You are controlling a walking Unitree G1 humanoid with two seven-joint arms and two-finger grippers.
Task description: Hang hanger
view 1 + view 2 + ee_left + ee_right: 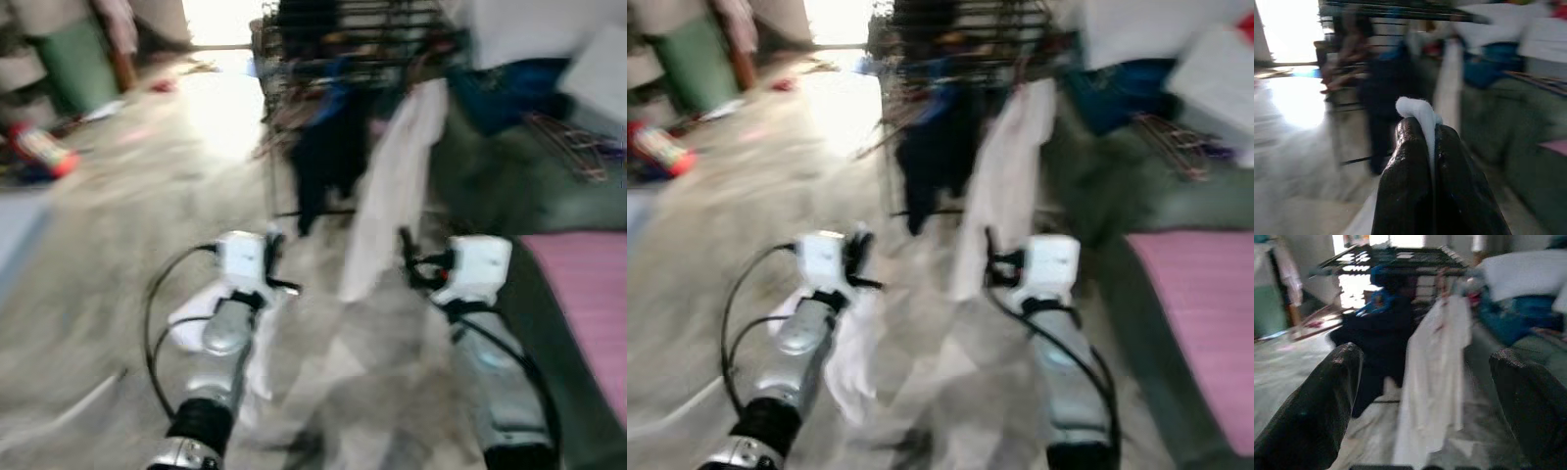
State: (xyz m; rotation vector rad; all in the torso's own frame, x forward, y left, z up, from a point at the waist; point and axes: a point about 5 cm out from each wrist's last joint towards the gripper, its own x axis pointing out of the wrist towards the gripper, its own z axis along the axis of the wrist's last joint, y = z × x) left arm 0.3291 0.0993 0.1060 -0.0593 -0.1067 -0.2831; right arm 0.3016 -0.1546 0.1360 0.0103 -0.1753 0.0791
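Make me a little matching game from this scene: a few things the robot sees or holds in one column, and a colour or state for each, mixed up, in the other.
Things:
1. left gripper
2. right gripper
3. mat
4. garment on the drying rack

States or colours:
a. pink
b. open, nothing between its fingers
c. white, hanging down
d. shut on a white cloth

Pairs: 1-d, 2-b, 3-a, 4-c
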